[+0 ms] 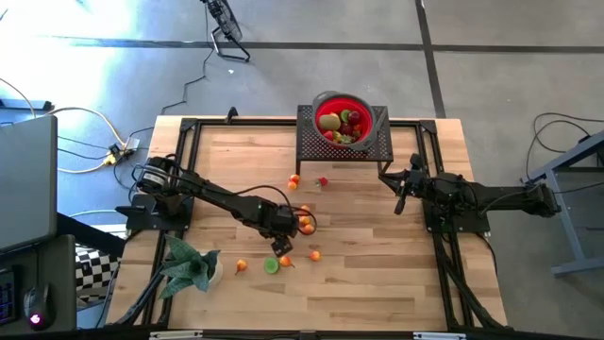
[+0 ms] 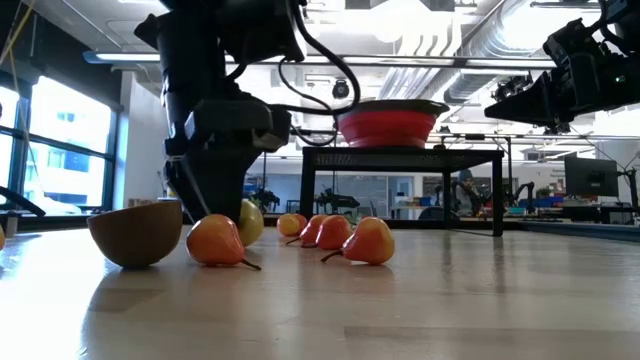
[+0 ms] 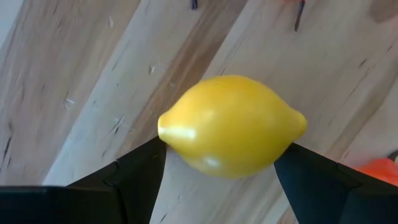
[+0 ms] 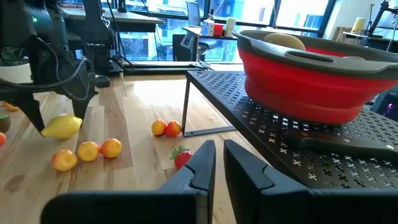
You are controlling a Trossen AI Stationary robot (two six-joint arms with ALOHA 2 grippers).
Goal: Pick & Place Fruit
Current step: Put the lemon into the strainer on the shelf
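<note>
The left gripper [image 1: 281, 245] is down at the bench [image 1: 377, 274], and a yellow lemon [image 3: 231, 125] sits right between its jaws — each dark finger is near one pointed end of the fruit, and the jaws are part open around the lemon, which rests on the wood. In the right wrist view the same lemon [image 4: 61, 126] lies on the bench under that gripper, with three small orange fruits [image 4: 87, 152] just beside it. From the low view, small orange-red pears [image 2: 368, 240] and a brown kiwi half [image 2: 135, 232] lie close around the left jaws.

The right gripper [image 1: 402, 196] hangs above the bench, well apart from the lemon, its jaws nearly together with only a thin slit showing and nothing between them. Near those jaws stands a black mesh stand [image 1: 311, 140] carrying a red bowl [image 1: 321, 101] with fruit inside — and a strawberry [image 4: 182, 156] lies on the bench just ahead of them.
</note>
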